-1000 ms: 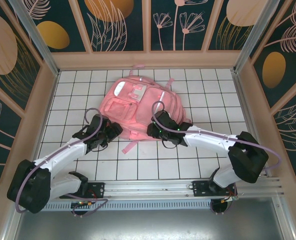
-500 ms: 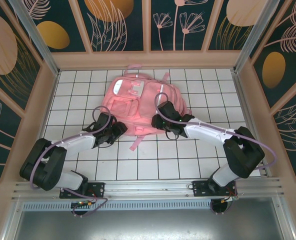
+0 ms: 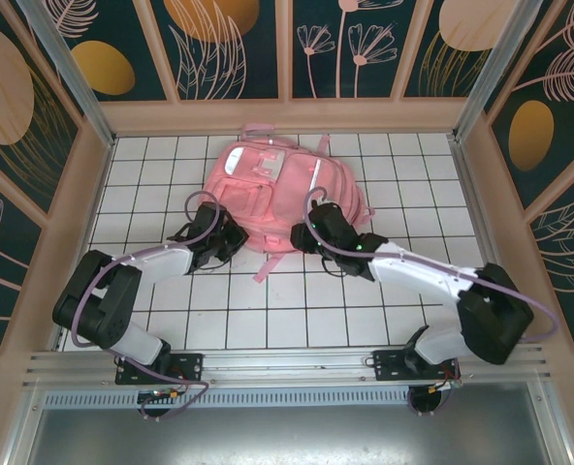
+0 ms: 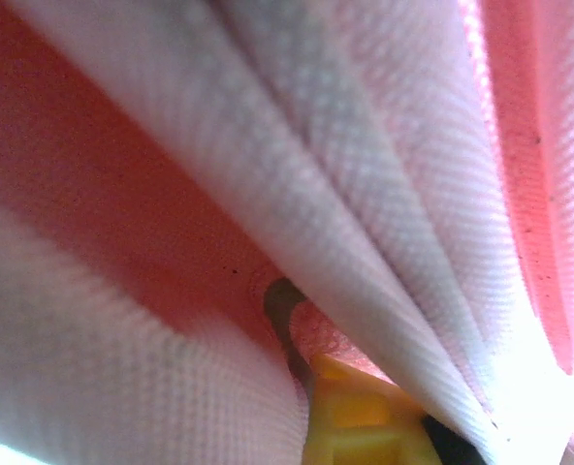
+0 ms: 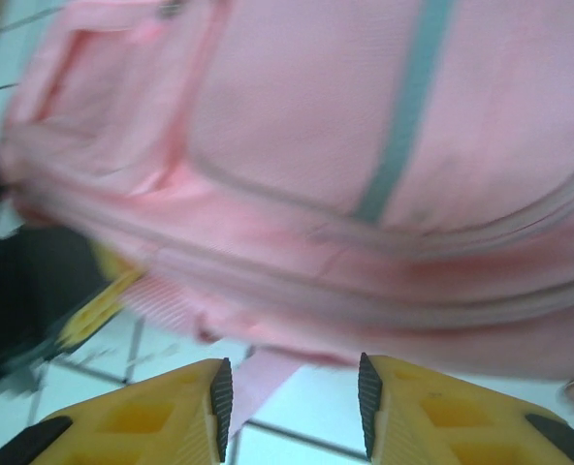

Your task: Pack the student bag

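Note:
The pink student bag [image 3: 268,189] lies flat on the white tiled table, front pockets and pale stripe facing up. My left gripper [image 3: 227,237] is at its lower left edge, shut on a fold of the bag's fabric. In the left wrist view pink cloth [image 4: 413,145] wraps round one yellow finger [image 4: 365,417]. My right gripper [image 3: 304,235] sits at the bag's lower right edge. In the right wrist view the right gripper [image 5: 292,402] stands open and holds nothing, with the bag [image 5: 365,145] just ahead. A loose pink strap [image 5: 258,378] lies on the tiles under it.
Wooden walls [image 3: 93,184] close the table on the left, back and right. The bag's strap [image 3: 266,266] trails toward the near side. A metal rail [image 3: 287,363] runs along the near edge by the arm bases. Bare tiles [image 3: 287,310] lie between bag and rail.
The bag has slid toward the back wall. Both arms have stretched farther forward with it. My left gripper has gone from open to shut on the bag's edge.

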Controlling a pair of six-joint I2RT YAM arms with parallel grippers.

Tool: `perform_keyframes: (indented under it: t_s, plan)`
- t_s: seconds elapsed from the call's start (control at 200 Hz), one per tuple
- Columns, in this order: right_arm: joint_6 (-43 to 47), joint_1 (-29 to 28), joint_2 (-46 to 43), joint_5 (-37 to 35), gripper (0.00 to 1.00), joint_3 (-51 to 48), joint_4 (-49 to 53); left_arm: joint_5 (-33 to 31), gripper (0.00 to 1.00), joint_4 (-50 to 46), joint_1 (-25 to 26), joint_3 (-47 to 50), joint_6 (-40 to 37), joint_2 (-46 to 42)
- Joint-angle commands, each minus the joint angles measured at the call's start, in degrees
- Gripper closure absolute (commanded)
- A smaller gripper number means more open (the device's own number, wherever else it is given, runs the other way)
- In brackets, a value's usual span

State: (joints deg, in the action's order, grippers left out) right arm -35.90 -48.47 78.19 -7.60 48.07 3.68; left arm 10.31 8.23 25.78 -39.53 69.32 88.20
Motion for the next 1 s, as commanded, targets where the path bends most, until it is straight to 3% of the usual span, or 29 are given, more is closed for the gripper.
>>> perform_keyframes:
  t_s: [0.0, 0.17, 0.365, 0.525, 0.67, 0.996]
  plan:
    - [3.5, -2.1, -1.9, -1.1, 0.59, -0.9, -4.2, 1.1, 1.0, 3.6, -0.1, -4.8, 2.0, -0.3]
    - [5.0, -7.1, 3.8, -3.7, 0.59, -0.1, -4.2, 2.0, 1.0, 2.4, -0.1, -7.2, 2.2, 1.2]
    - [5.2, -9.0, 12.2, -5.9, 0.6, 1.8, -7.1, 2.1, 1.0, 2.4, -0.1, -7.8, 1.6, 4.0]
    - [6.3, -8.4, 16.3, -9.1, 0.63, 3.4, -8.4, 1.5, 1.0, 2.2, -0.2, -9.3, 1.2, 6.1]
    - [8.6, -7.2, 19.6, -8.1, 0.71, 4.4, -11.3, 1.8, 1.0, 1.9, -0.1, -10.7, 1.1, 7.0]
    - [11.8, -4.5, 26.3, -6.6, 0.69, 7.1, -13.8, 1.9, 1.0, 1.0, -0.1, -11.9, 1.0, 8.7]
